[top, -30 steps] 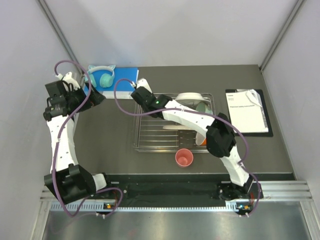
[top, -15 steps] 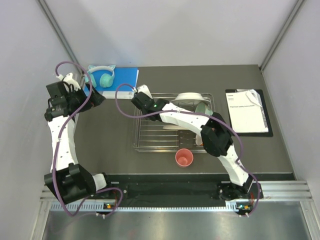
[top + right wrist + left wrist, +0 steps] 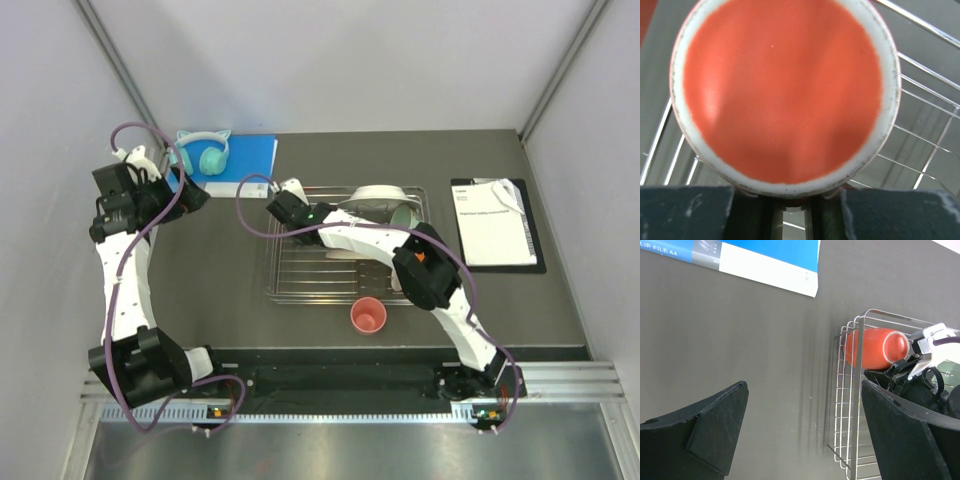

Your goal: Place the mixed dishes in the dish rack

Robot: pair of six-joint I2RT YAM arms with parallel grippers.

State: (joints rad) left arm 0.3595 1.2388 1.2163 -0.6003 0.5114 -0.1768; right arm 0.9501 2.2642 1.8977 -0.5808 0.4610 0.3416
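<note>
Closest to the near edge of the counter [image 3: 220,260], the pink cup [image 3: 368,316] sits upright, just outside the near side of the dish rack [image 3: 300,272]. The right arm comes up from its base at the near right, elbow bent over the right half of the rack, forearm stretched across toward the rack's far-left corner. Its end effector [image 3: 792,212] is clamped nearly shut on the orange mug [image 3: 875,347], gripping a narrow bit of it, probably the handle. The mug is tipped on its side right at that far-left corner. A white plate [image 3: 380,192] and a mint-green bowl [image 3: 407,215] stand along the rack's far side.

The left arm reaches up along the counter's left edge, well apart from the rack. Its end effector [image 3: 804,390] is spread wide with nothing in it, over bare counter. Past it, in the far-left corner, teal headphones [image 3: 208,152] lie on a blue folder [image 3: 250,155].
</note>
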